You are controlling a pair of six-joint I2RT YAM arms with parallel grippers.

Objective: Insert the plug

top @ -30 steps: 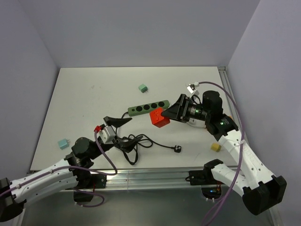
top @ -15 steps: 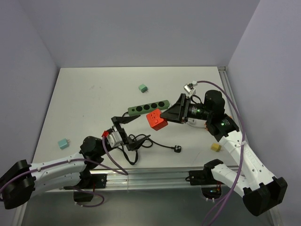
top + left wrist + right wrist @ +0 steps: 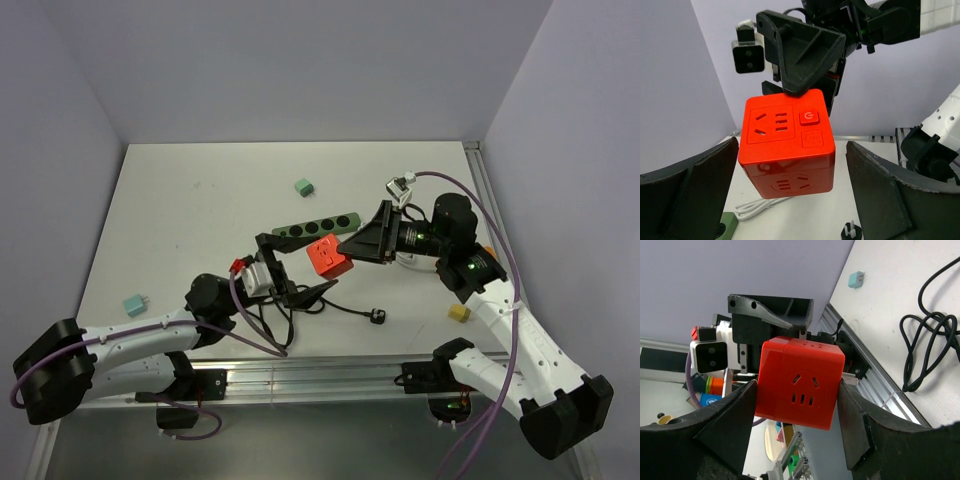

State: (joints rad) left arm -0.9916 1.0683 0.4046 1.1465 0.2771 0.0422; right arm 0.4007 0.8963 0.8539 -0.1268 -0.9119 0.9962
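Note:
A red cube socket hangs above the table, clamped in my right gripper. In the right wrist view the cube sits between both fingers, its round socket face toward the camera. My left gripper is open, with one jaw on each side of the cube and not touching it. The left wrist view shows the cube close up, with gaps on both sides. The black plug lies on the table on its black cable, and its prongs show in the left wrist view.
A green power strip lies behind the cube. The black cable coils near the front edge. Small teal adapters lie at the back and at the left. A yellow block lies at the right. A white cord lies under my right gripper.
My left arm swung right and forward, so its open jaws now flank the red cube. My right gripper carried the cube slightly left and up.

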